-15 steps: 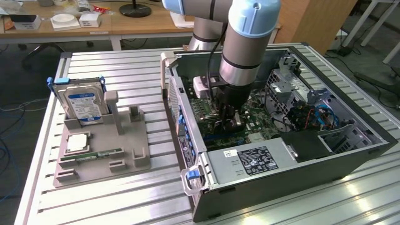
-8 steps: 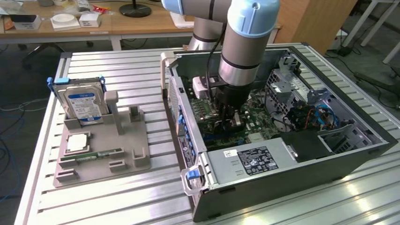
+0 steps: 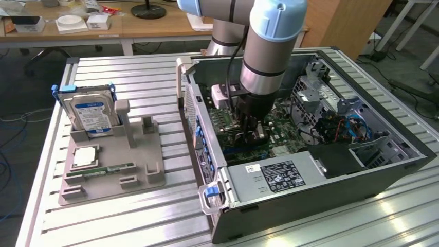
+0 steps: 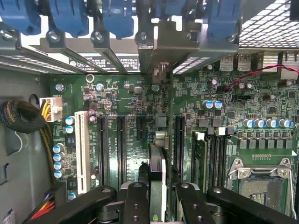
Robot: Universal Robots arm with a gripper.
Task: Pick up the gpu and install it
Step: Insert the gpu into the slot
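Claw: the claw is seen clenched on the gpu, with one finger pressed against each flat face of the card.
Gpu position: the card is held edge-on inside the open computer case, over the motherboard and close to its row of long black expansion slots. Whether its lower edge touches a slot cannot be told.
Arm: in the exterior view the arm is seen reaching down into the case, near the power supply.
Desk: the hard drive and the memory stick are seen in the grey holder on the desk, well apart from the gpu.
Handling: the gpu is judged to be light, thin and stiff but fragile. Its board can be flexed and its small parts scraped if it is squeezed hard or knocked against the case.
Hold: a grip across the flat faces near the upper edge is judged best, so that the connector edge is left free and the card is kept upright.
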